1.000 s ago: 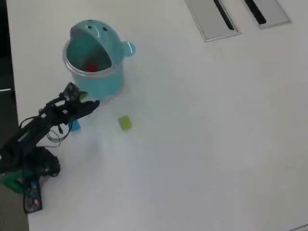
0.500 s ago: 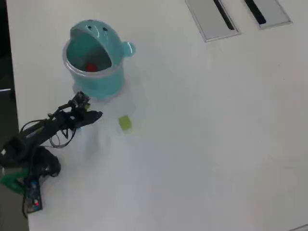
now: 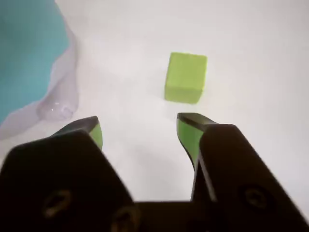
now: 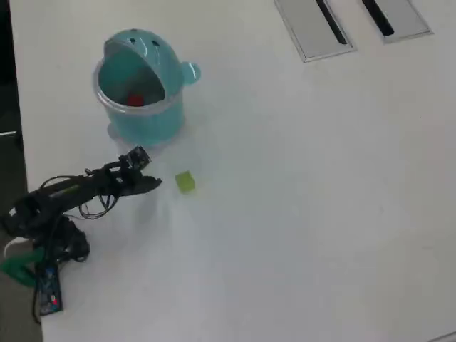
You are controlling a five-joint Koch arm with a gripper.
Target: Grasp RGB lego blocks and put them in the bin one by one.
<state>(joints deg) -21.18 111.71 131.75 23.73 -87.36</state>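
Wrist view | gripper (image 3: 140,128) hanging with jaws spread, gripping nothing | yellow-green block (image 3: 186,77) lying on table (image 3: 251,58) at 12 o'clock, just ahead | bin (image 4: 139,92) standing at 10 o'clock, red block (image 4: 135,100) sitting inside

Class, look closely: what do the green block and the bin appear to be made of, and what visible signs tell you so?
The green block looks like matte, opaque plastic: flat even colour, crisp edges, no glare. The bin looks like smooth teal plastic with a clear rim you can see the table through; the exact plastic cannot be told.
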